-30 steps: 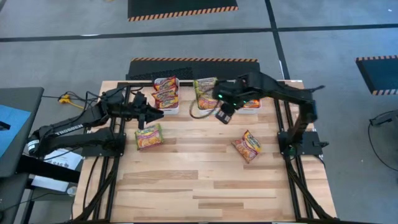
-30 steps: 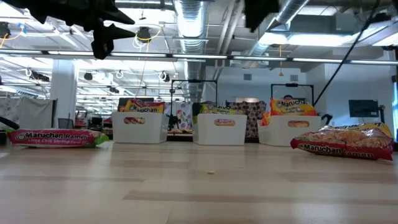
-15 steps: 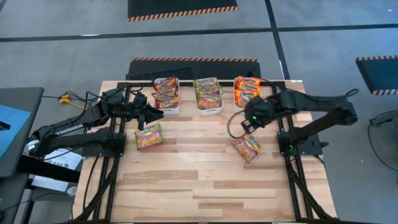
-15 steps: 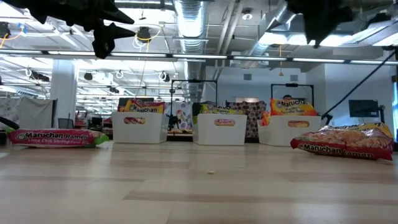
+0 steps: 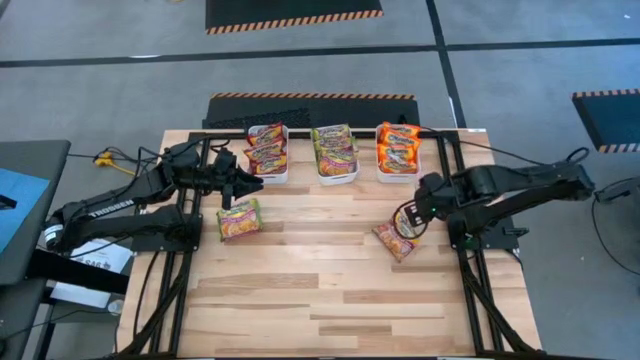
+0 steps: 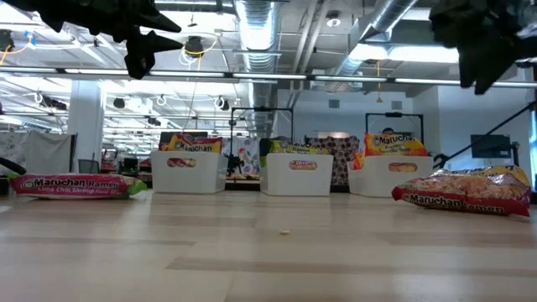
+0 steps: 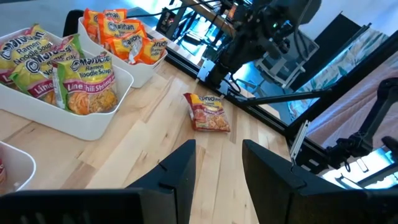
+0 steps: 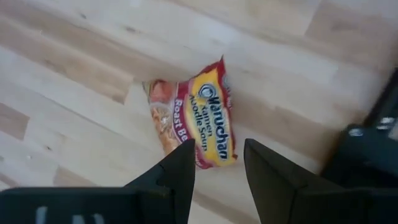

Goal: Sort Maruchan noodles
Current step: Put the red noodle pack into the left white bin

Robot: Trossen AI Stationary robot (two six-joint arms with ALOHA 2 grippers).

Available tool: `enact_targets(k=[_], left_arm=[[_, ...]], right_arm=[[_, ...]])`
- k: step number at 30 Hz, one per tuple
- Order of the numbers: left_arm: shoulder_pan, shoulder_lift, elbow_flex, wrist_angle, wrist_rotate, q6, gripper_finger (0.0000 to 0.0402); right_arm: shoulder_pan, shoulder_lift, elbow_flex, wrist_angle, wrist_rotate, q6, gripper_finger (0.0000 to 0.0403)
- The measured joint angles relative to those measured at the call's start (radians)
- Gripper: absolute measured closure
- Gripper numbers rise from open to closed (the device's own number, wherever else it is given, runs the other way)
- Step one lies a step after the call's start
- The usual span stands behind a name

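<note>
A pale wooden surface [image 5: 330, 290] stands on a grey floor marked with dark lines and striped mats, with an open workshop hall of ceiling ducts and lights behind it. Along its far edge sit three white bins [image 5: 336, 178] side by side, each already holding Maruchan noodles: red-edged packets on the left [image 5: 267, 147], green-edged in the middle [image 5: 335, 150], orange on the right [image 5: 397, 147]. Two packets lie loose on the wood, well apart: a green-edged one [image 5: 239, 219] near the left side, and a red-edged one [image 8: 199, 124] near the right side. Nothing lies between either loose packet and the bins; only the black frame rails run down both sides. The left hand [image 7: 217, 163] hangs in the air in front of the left bin, its fingers apart and gripping nothing. The right hand [image 8: 217, 163] hovers well above the red-edged packet, fingers spread with a clear gap, empty and not touching it.
</note>
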Motion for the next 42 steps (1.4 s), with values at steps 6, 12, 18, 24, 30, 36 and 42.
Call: enact_targets(k=[6, 12, 18, 24, 30, 36, 42], left_arm=[[0.000, 0.000, 0.000, 0.000, 0.000, -0.001, 0.0285], [0.000, 0.000, 0.000, 0.001, -0.001, -0.013, 0.0285], [0.000, 0.000, 0.000, 0.002, -0.001, -0.015, 0.0285], [0.000, 0.000, 0.000, 0.002, -0.002, -0.015, 0.0285], [0.000, 0.000, 0.000, 0.001, -0.003, -0.020, 0.0285], [0.000, 0.000, 0.000, 0.001, -0.019, -0.029, 0.0285], [0.000, 0.000, 0.000, 0.001, -0.027, -0.039, 0.0285]], right_arm=[[-0.003, -0.033, -0.146, 0.147, -0.041, 0.023, 0.0235], [-0.003, -0.032, -0.220, 0.269, -0.076, -0.018, 0.0239], [-0.003, -0.031, -0.277, 0.291, -0.092, -0.032, 0.0242], [-0.003, -0.031, -0.359, 0.340, -0.102, -0.009, 0.0242], [-0.009, -0.030, -0.434, 0.426, -0.100, -0.004, 0.0242], [-0.056, -0.030, -0.487, 0.487, -0.105, 0.007, 0.0242], [-0.090, -0.016, -0.540, 0.653, -0.152, -0.029, 0.0243]])
